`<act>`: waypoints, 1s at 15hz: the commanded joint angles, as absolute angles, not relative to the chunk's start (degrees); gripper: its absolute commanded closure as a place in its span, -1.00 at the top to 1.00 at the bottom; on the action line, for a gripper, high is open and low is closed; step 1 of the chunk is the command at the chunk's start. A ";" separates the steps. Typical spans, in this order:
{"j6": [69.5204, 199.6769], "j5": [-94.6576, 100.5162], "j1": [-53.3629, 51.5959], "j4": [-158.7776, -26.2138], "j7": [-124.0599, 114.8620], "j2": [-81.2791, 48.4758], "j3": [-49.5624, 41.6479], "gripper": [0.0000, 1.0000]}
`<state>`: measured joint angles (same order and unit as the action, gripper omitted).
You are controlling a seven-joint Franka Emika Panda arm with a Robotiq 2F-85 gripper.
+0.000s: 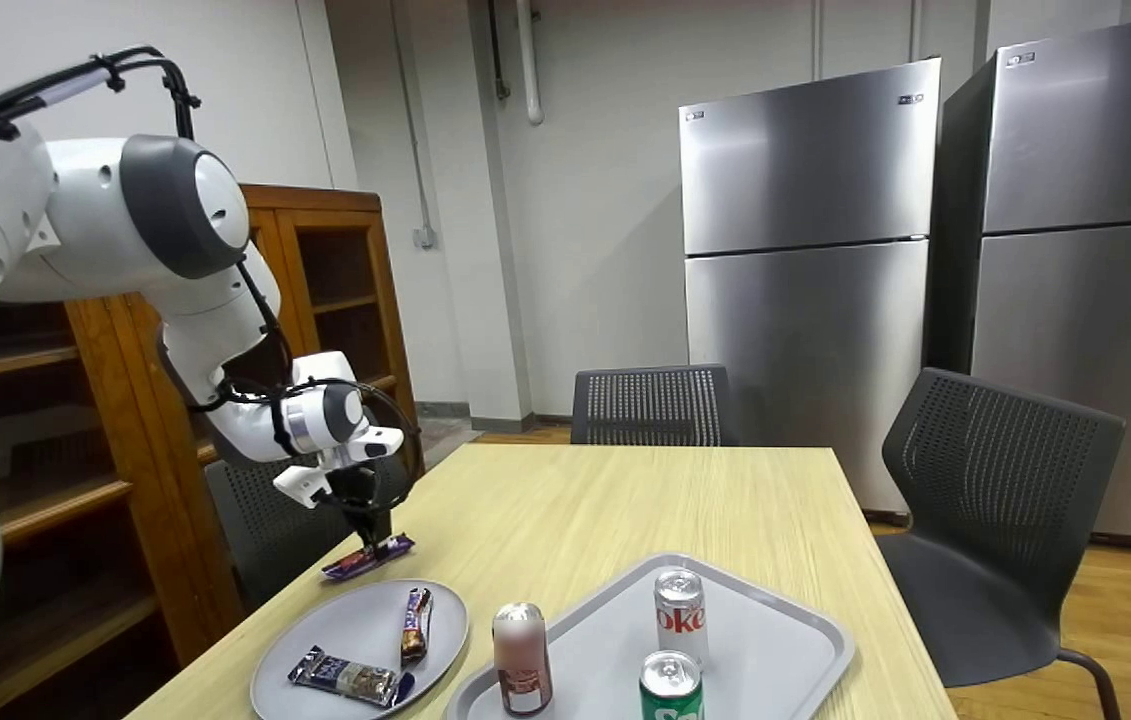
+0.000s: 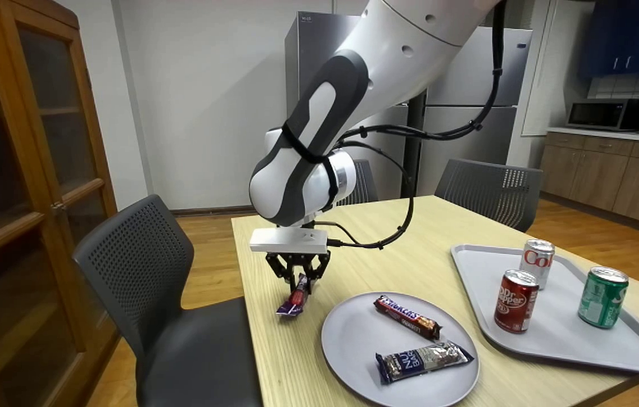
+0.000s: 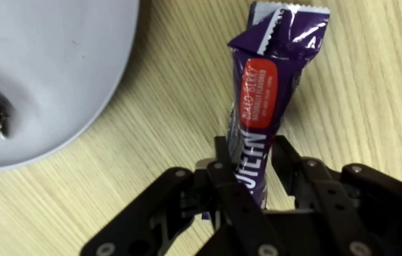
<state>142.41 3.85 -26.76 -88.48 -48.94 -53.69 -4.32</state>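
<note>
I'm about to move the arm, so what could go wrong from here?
The end effector straddles the purple bar, but whether it grips is unclear; a lift might let it slip. A nudge could push it off the nearby edge of the table. A sideways sweep might clip the plate close by.

Right of the middle in the wrist view I see a shiny purple snack bar with a red patch and white letters, at the bottom a black gripper, at the upper left a pale grey plate, and a light yellow wood table with thin streaks. In an exterior view, the lower right of the frame has a dark red can, a green can and a silver can with red letters, and the chair at the lower left is dark grey with lots of tiny holes.
</note>
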 commanded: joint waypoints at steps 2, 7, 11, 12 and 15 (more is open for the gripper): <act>141.54 4.30 -26.33 -88.35 -48.47 -52.31 -3.91 0.54; 143.84 4.57 -25.90 -94.72 -47.91 -47.57 -4.11 1.00; 146.71 4.79 -24.70 -102.56 -46.09 -42.28 -3.91 1.00; 147.38 4.99 -24.39 -104.69 -45.24 -40.90 -3.94 1.00; 149.34 5.62 -23.26 -110.83 -41.79 -37.03 -3.85 1.00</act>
